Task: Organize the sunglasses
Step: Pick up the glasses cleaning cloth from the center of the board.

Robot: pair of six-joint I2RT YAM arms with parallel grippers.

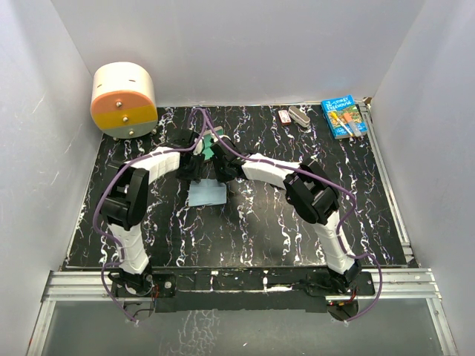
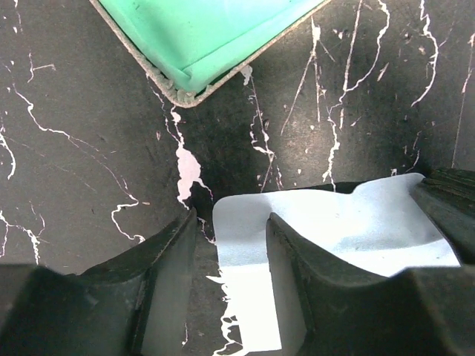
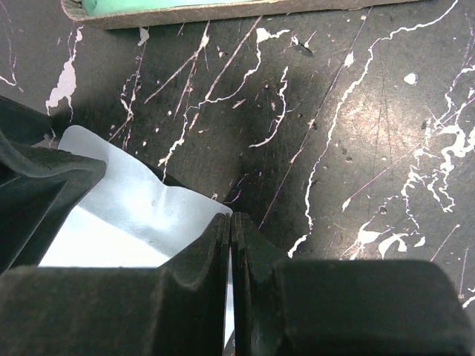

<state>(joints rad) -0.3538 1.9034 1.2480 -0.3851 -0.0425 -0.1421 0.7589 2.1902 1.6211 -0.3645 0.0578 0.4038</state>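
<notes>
Two arms reach in from the near edge of the black marbled table (image 1: pixel 260 230) and meet over a light-blue cloth (image 1: pixel 206 196) lying mid-table. The left gripper (image 2: pixel 231 222) is spread apart, its fingers (image 2: pixel 167 282) straddling one corner of the cloth without pinching it (bare table shows beside the left finger). The right gripper (image 3: pixel 231 222) is pressed closed, a pale sliver of the cloth's edge caught between its fingers (image 3: pixel 193 282). Just beyond both lies a grey-brown case (image 2: pixel 208 33), its teal lining exposed and one corner pointing toward the left gripper. The sunglasses cannot be made out in any view; from above, the wrists cover much of the case. Farthest back, a cream-and-orange chest of drawers stands at the left rear corner and a blue book (image 1: pixel 344 117) lies at the right rear.
</notes>
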